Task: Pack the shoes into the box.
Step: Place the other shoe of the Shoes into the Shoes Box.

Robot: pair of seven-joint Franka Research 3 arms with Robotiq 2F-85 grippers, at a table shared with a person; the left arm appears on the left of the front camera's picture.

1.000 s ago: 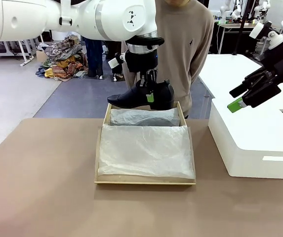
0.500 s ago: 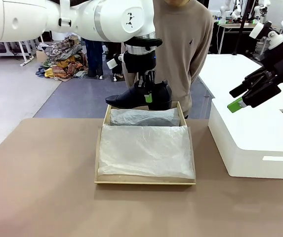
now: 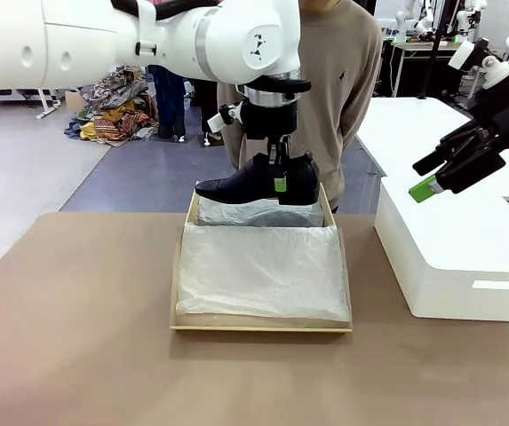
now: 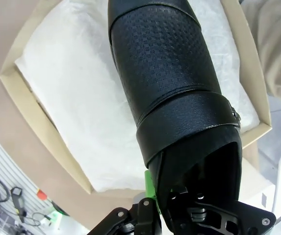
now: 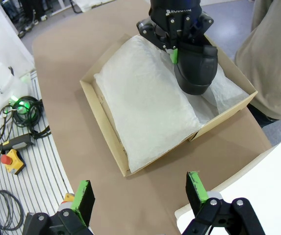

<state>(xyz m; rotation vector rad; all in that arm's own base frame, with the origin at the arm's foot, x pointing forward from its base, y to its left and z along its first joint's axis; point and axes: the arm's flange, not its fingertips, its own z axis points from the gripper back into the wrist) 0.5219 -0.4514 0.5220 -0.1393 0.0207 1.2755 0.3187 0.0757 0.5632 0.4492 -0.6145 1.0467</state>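
One glossy black shoe hangs level over the far end of the tan box, toe pointing to picture left. My left gripper is shut on its heel collar from above. In the left wrist view the shoe stretches away from the gripper over the white tissue paper that lines the box. My right gripper stands open, holding nothing, above the white box. From the right wrist I see the shoe, the left gripper and the box beyond my own gripper.
A large white rectangular box sits on the table's right side, close to the tan box. A person in a beige sweater stands right behind the far edge. Bare brown tabletop lies to the left and front.
The left arm has shifted slightly right and lowered the shoe a little toward the box's far end. The right arm has not moved.
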